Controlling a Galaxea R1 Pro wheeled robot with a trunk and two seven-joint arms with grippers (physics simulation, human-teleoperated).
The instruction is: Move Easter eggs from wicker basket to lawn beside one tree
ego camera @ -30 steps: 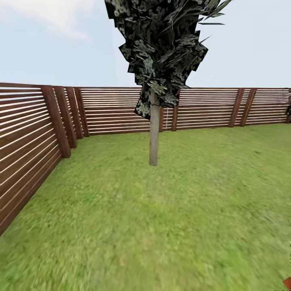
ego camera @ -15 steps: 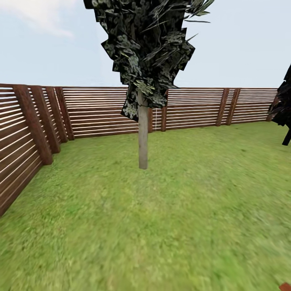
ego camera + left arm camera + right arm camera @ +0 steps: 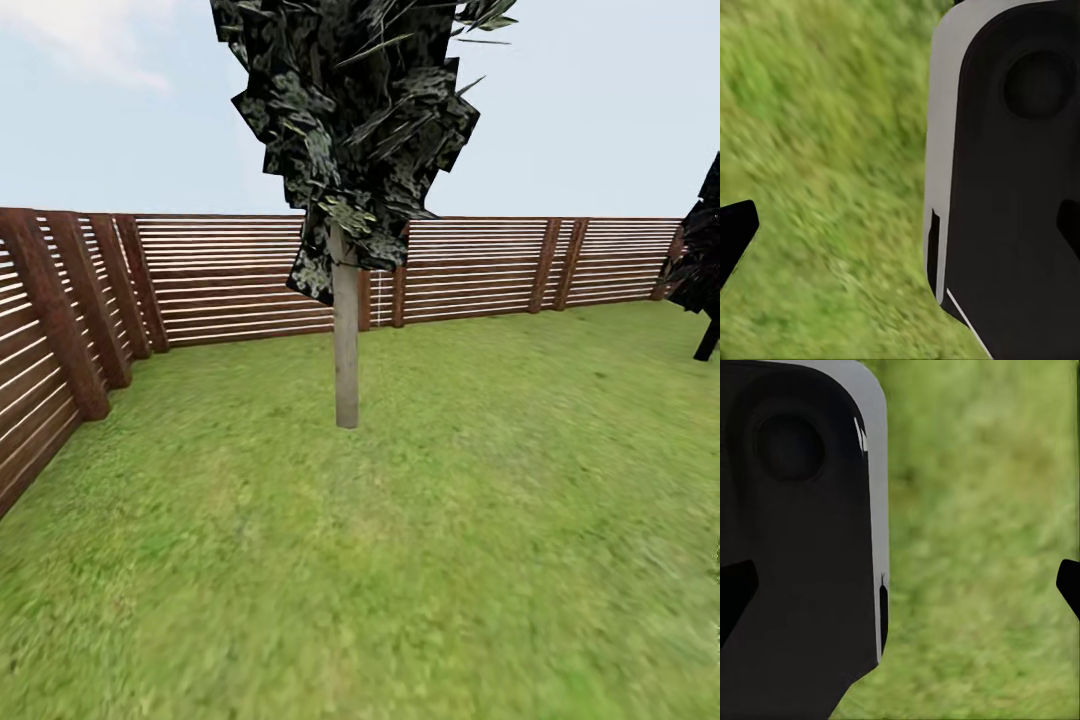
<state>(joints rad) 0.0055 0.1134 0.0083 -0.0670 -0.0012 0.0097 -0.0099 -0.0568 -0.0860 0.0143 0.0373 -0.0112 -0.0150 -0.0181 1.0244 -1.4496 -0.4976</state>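
The Easter eggs and the wicker basket are out of view. A tree with a straight grey-brown trunk and a dark leafy canopy stands on the lawn ahead, a little left of centre. In the left wrist view my left gripper is open over grass, its black fingertips far apart with nothing between them. My right gripper is likewise open over blurred grass, with one of its fingertips at the picture's edge.
A brown slatted fence runs along the back and down the left side. An all-black dark tree stands at the far right. A black and light grey part of the robot stands close beside each gripper.
The whole head view has shifted: the camera turned right and came closer to the tree. The dark tree entered at the right, and a reddish object left the bottom right corner.
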